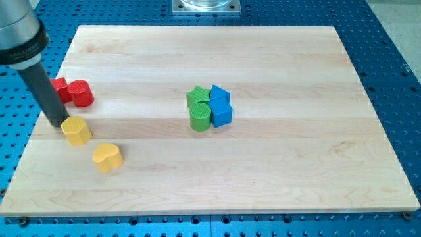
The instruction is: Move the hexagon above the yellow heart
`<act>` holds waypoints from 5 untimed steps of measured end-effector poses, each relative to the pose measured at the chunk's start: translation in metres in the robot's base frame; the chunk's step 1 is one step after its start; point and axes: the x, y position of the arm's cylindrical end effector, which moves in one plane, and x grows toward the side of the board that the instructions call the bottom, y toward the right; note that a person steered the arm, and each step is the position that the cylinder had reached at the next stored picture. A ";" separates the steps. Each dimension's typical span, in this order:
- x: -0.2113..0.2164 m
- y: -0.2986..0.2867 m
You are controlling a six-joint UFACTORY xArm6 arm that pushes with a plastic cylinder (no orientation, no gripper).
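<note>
Hexagon nearly placed above the heart

My tip (61, 123) touches the yellow hexagon (77, 131), just up-left of the yellow heart (107, 157); next, nudge it rightward. No jaws fitted.

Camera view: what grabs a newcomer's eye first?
The dark rod at the view's left, my tip touching the yellow hexagon, with the yellow heart just below-right. Next, the tight green and blue cluster at the board's middle, and red blocks behind the rod.
</note>
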 end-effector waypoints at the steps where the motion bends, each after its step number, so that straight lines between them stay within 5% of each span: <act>1: 0.034 0.010; 4: 0.021 0.047; 5: -0.023 0.059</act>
